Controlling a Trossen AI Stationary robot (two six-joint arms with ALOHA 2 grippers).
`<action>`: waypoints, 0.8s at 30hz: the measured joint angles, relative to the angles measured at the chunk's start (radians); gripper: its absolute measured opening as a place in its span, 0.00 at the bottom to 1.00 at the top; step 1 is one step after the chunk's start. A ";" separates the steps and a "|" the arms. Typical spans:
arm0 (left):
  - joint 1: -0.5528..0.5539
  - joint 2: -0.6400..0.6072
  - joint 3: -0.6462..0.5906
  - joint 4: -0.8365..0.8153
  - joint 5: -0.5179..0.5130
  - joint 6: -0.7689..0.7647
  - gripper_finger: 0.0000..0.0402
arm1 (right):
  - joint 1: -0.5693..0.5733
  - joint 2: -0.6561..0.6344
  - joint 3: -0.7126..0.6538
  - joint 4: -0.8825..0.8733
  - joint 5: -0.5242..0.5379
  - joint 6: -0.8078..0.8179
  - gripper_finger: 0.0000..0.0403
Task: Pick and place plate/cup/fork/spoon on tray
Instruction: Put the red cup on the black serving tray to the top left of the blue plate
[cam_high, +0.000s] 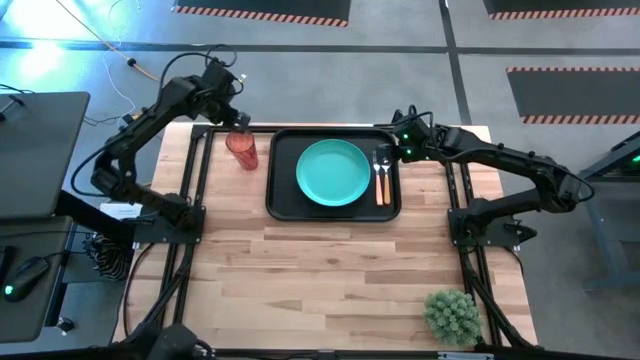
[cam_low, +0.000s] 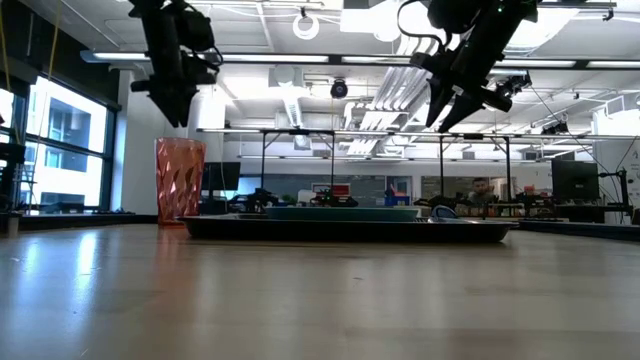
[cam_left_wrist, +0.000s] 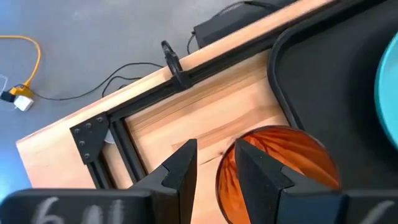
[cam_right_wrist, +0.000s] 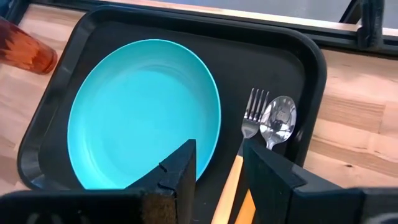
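A wooden table seen from straight above, with a dark robot arm on each side. Near the table's far edge lies a black rectangular tray with a low rim. On the tray's middle rests a round teal plate, flat, taking up about half the tray's width. Along the tray's right side, just beside the plate, the fork and the spoon lie side by side, orange handles pointing toward the near edge, metal ends toward the far edge; the fork is the one nearer the plate. The red cup stands upright on the bare table just left of the tray, not on it.

The left claw hangs above the cup at the table's far left; from table height it is clearly raised over the cup's rim. Its fingers are spread a little, with a gap between them, pinching nothing. The right claw hangs in the air over the tray's far right corner, above the fork and spoon. Its fingers also stand apart and hold nothing. A small green plant sits at the table's near right corner.
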 joint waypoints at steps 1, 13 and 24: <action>0.000 0.005 0.000 -0.001 0.008 0.015 0.25 | 0.000 0.000 0.000 0.000 0.003 0.000 0.31; 0.000 0.082 0.001 -0.053 0.050 0.112 0.25 | 0.000 0.000 0.000 0.000 0.004 -0.002 0.31; 0.000 0.125 0.001 -0.063 0.024 0.125 0.25 | 0.000 0.000 0.000 0.000 0.011 -0.003 0.31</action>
